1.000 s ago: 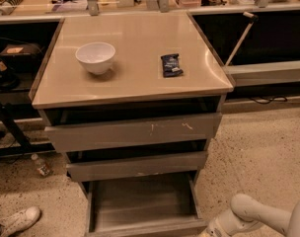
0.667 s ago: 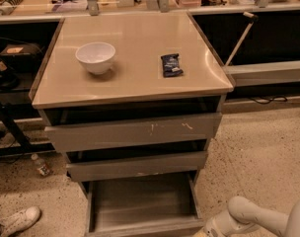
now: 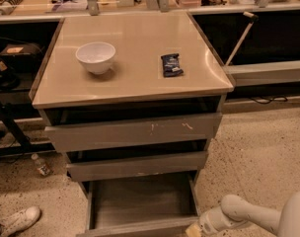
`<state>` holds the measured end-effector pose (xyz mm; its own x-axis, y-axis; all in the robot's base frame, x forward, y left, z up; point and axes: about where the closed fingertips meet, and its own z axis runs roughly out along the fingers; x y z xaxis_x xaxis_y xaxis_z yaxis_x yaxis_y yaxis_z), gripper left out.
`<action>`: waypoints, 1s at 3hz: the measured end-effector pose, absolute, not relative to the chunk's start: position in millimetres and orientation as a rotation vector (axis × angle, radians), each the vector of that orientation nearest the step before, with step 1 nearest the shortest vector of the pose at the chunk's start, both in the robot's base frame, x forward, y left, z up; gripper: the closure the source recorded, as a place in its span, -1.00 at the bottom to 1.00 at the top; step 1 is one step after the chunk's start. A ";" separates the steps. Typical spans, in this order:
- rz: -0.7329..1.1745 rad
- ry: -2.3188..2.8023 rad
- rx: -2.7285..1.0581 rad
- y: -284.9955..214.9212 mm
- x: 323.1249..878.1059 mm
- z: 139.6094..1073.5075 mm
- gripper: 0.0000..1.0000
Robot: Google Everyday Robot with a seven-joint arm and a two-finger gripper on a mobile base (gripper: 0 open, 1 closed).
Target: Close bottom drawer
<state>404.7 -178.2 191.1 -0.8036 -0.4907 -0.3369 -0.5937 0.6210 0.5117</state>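
Note:
The bottom drawer (image 3: 140, 204) of the grey cabinet stands pulled far out, its shallow empty tray showing and its front edge (image 3: 140, 227) at the lower frame border. My white arm (image 3: 248, 214) reaches in from the lower right. Its gripper (image 3: 193, 229) sits at the drawer's front right corner, its tip at the frame edge. The middle drawer (image 3: 137, 166) and the scratched top drawer (image 3: 135, 131) above are each pulled out a little.
On the beige cabinet top (image 3: 130, 78) stand a white bowl (image 3: 95, 57) and a dark snack packet (image 3: 171, 64). A plastic bottle (image 3: 40, 165) lies on the speckled floor at left, with a white shoe (image 3: 17, 221) at the lower left. Dark shelving flanks the cabinet.
My arm has slid left and slightly down along the floor, bringing the gripper closer to the bottom drawer's front right corner. The bottom drawer has come slightly further out; the upper drawers have not moved.

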 end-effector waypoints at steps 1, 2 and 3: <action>0.895 2.672 -0.896 -175.7 415.4 185.5 1.00; 0.895 2.671 -0.895 -175.6 415.5 185.4 0.62; 0.895 2.671 -0.895 -175.6 415.4 185.4 0.16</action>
